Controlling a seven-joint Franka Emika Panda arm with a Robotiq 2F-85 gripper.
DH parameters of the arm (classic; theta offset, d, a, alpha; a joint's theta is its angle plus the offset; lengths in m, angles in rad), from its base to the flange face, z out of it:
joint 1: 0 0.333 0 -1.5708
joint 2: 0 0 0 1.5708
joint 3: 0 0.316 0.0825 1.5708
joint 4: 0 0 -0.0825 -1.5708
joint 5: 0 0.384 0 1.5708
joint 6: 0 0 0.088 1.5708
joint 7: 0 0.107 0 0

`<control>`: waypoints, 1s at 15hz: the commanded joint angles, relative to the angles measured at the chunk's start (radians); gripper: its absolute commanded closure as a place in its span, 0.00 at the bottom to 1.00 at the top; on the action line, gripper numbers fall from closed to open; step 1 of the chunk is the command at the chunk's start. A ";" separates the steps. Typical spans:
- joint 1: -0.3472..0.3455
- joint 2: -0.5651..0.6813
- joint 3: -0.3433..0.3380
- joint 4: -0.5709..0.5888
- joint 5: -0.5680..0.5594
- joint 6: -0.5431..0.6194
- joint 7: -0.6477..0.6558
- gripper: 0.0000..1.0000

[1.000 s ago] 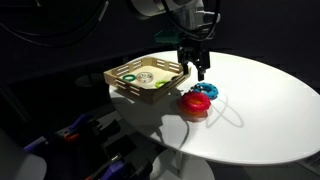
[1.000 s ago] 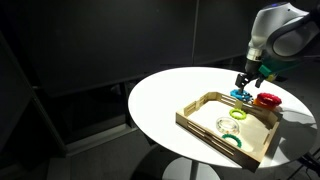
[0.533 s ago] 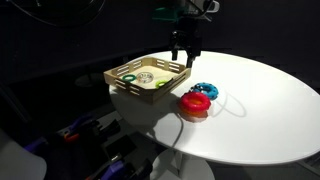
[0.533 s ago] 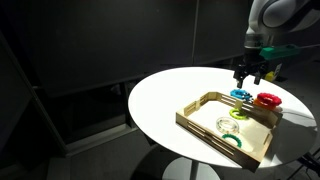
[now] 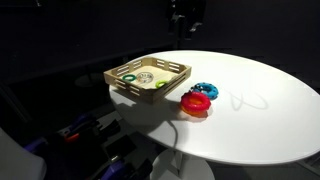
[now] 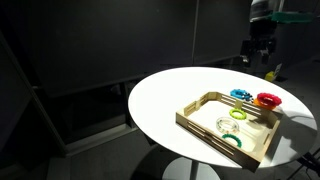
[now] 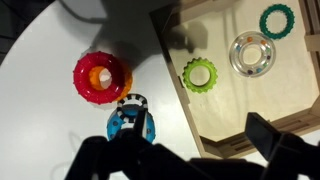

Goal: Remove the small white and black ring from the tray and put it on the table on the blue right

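Gripper (image 7: 172, 140) is hanging high over the table (image 5: 262, 112), jaws spread wide and gripping nothing. Under it, the white and black ring (image 7: 131, 102) is lying outside the tray (image 7: 232, 108), overlapping the blue ring (image 7: 127, 124) and sitting just beside the red ring (image 7: 101, 78). Farther off, the tray is holding a light green ring (image 7: 199, 73), a clear ring (image 7: 253, 55) and a dark green ring (image 7: 279, 18).

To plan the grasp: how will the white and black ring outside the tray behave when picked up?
The white and black ring looks thin and flat, so it is probably light and stiff. Lying flat on the table outside the tray, it would likely slide rather than roll, and it offers little edge to grip.
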 commanded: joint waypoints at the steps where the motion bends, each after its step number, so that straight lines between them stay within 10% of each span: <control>1: -0.018 -0.047 0.014 0.092 -0.021 -0.116 -0.007 0.00; 15: -0.018 -0.087 0.017 0.236 -0.005 -0.201 0.000 0.00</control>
